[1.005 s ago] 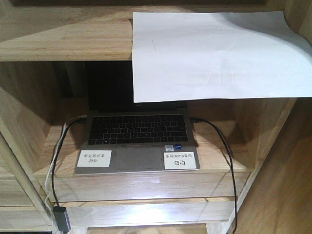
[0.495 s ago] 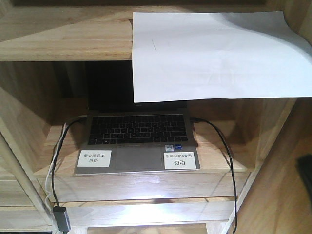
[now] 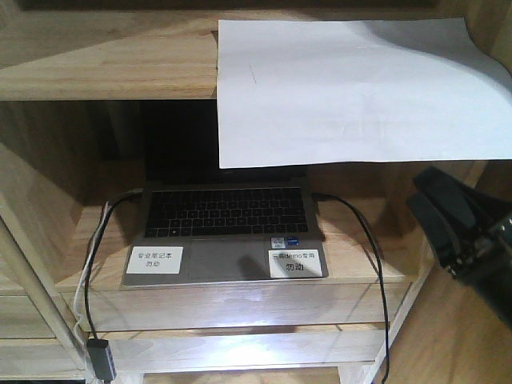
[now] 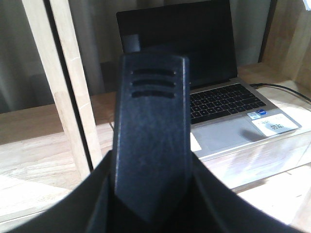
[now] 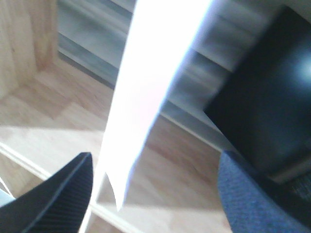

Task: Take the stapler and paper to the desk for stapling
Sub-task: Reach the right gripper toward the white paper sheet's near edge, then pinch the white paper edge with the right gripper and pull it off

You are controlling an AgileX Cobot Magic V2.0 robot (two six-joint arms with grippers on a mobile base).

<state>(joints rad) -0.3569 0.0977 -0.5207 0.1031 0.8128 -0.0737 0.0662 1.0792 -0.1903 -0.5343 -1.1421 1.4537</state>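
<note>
Pale wooden shelving fills the front view. The shelf unit (image 3: 104,68) carries the paper (image 3: 352,88) on its upper board, the sheet's long axis running 9 to 3 o'clock. The sheet's front half hangs over the edge, in front of the screen of an open laptop (image 3: 224,228) on the board below. The right hand (image 3: 460,232) enters at the frame's 3 o'clock edge, just under the overhang, with the paper at roughly 11 o'clock from it. No left hand shows here, so the right arm looks the nearer one for the sheet.

From the left wrist, the left hand (image 4: 151,97) appears as one broad black slotted finger at dead centre. Whether it is spread or pressed together cannot be told, and nothing is seen in it. The laptop sits beyond at 1 o'clock.

From the right wrist, the picture is blurred. The right hand (image 5: 155,162) is spread wide, its fingers (image 5: 63,194) at 7 and 5 o'clock. The paper's hanging edge drops from 12 o'clock into the gap between them, and neither finger appears to touch it. A pinch on that free edge looks like the next call. The stapler and the desk appear in no view.
</note>
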